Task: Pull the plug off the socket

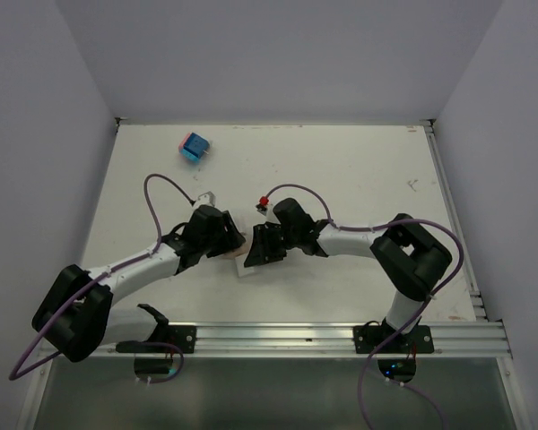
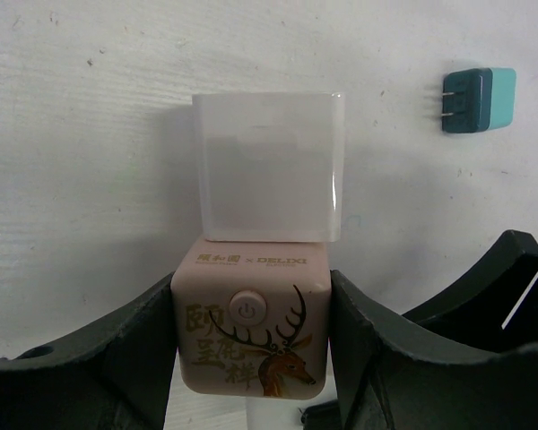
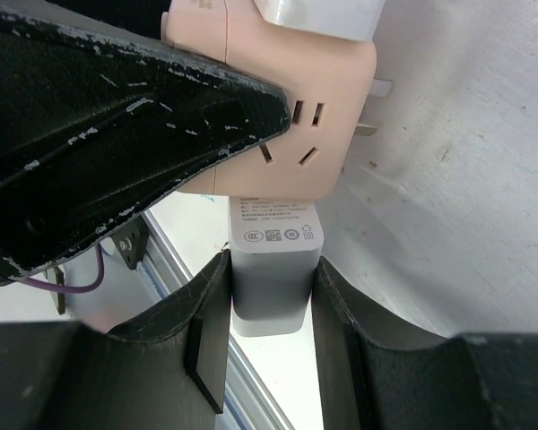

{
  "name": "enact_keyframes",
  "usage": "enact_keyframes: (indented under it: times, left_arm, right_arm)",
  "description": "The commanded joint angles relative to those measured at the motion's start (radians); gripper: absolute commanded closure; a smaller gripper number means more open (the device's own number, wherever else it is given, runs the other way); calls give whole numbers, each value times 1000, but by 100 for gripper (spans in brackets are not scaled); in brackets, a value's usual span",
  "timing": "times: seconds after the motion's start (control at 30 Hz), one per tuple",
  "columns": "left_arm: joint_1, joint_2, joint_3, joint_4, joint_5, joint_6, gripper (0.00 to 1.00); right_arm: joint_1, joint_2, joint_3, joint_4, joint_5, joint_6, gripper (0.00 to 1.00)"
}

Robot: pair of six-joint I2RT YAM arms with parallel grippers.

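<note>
2 grippers braced to part a plug from its socket

At the back left of the table [image 1: 341, 161] a blue plug [image 1: 195, 146] lies loose, well apart from the work. The left gripper [image 2: 253, 296] is clamped on the pink socket cube [image 2: 251, 358], probably to anchor it. A white block [image 2: 269, 166] on the cube's far face is untouched. The right gripper [image 3: 273, 296] is closed around the white plug [image 3: 273, 242], which is seated in another face and not yet out. The 2 opposed holds suit a straight pull, though the top view mostly hides the joint.
</note>
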Motion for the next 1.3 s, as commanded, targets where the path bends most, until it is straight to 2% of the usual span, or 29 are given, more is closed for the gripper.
enact_keyframes:
  times: [0.0,0.4,1.27]
  left_arm:
    - [51,28,46,112,-382,-7,100]
    - [65,51,78,141,-413,40,100]
    - [69,9,11,249,-500,177,100]
  right_arm:
    - [47,-9,-47,-274,-253,-72,100]
    - [50,-15,-94,-287,-292,-114,100]
    - [49,-84,-154,-353,-374,-193,100]
